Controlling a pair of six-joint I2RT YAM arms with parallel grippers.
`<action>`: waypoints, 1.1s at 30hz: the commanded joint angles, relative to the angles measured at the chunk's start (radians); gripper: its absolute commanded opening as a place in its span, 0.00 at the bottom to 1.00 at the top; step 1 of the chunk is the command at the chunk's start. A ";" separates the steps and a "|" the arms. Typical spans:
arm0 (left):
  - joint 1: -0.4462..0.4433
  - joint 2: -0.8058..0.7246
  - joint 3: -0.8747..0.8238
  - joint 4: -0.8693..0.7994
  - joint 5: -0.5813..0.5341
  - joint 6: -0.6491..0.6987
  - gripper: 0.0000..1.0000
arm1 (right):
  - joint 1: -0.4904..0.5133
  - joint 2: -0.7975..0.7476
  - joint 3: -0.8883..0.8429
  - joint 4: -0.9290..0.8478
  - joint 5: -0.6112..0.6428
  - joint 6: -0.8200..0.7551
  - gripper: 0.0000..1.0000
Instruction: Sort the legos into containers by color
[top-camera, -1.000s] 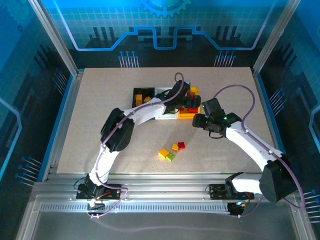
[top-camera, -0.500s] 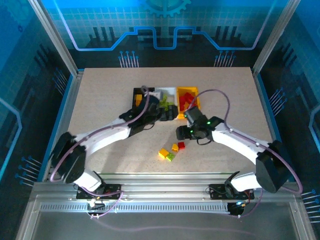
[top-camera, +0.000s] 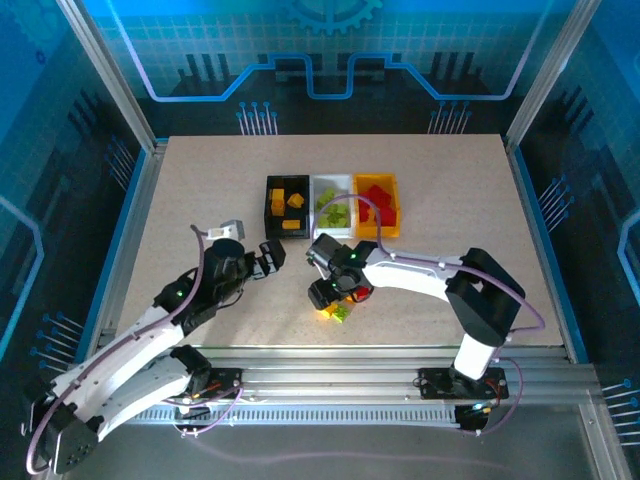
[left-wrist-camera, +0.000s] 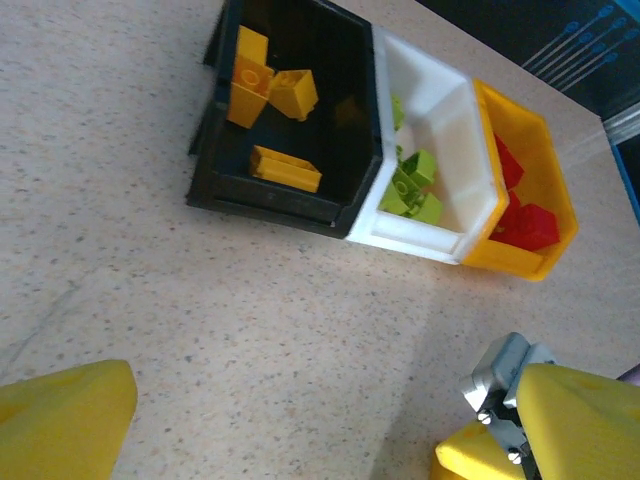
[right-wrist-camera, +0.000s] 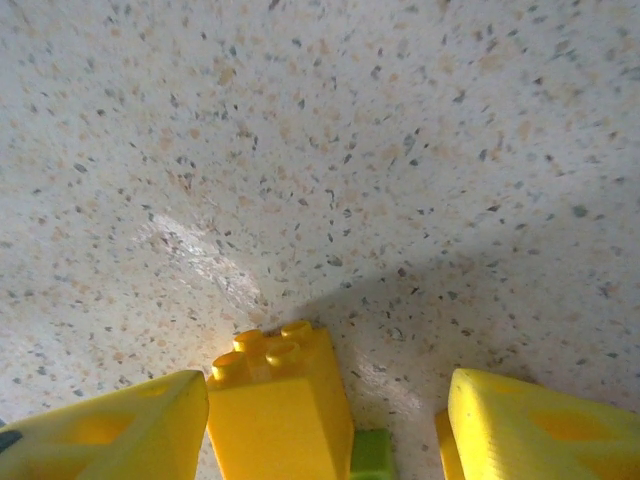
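One yellow brick (right-wrist-camera: 275, 410) sits between the fingers (right-wrist-camera: 110, 425) of the right gripper (right-wrist-camera: 322, 395), and the coming pinch depends on how it lies there. The wrist view shows the jaws spread and low over the table (right-wrist-camera: 400, 150), closed on nothing yet. The brick lies against or just beside one finger, with a clear gap to the other. Its long axis runs roughly along the fingers, studs at the far end, so the jaws would meet its long flat sides, which looks like a fair grip. Since the brick is off-centre, the closing jaws will probably push it sideways before they clamp.

A green brick (right-wrist-camera: 372, 455) touches or nearly touches the yellow one on the gap side, back toward the wrist. It could be caught in the same pinch. Seen from above, a red brick (top-camera: 362, 293) lies just beside the gripper, on the side of its own arm.

Three bins stand in a touching row beyond the gripper, away from the bases. The black bin (top-camera: 287, 205) already holds yellow bricks and is the likely goal. It lies ahead and toward the left arm, past the white bin (top-camera: 333, 203) and the orange bin (top-camera: 377, 203).

The left gripper (top-camera: 272, 256) hangs spread wide with nothing between its fingers. It is nearer the black bin but well apart from the loose bricks, so I judge the pick belongs to the right arm.
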 joint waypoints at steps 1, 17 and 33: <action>0.010 -0.012 -0.019 -0.072 -0.041 -0.023 0.99 | 0.030 0.042 0.040 -0.055 0.022 -0.024 0.66; 0.013 0.018 -0.015 -0.065 -0.037 -0.027 0.99 | 0.086 0.108 0.061 -0.079 0.014 -0.033 0.55; 0.015 -0.006 -0.042 -0.078 -0.042 -0.035 0.99 | -0.040 0.023 0.218 -0.009 0.010 -0.021 0.31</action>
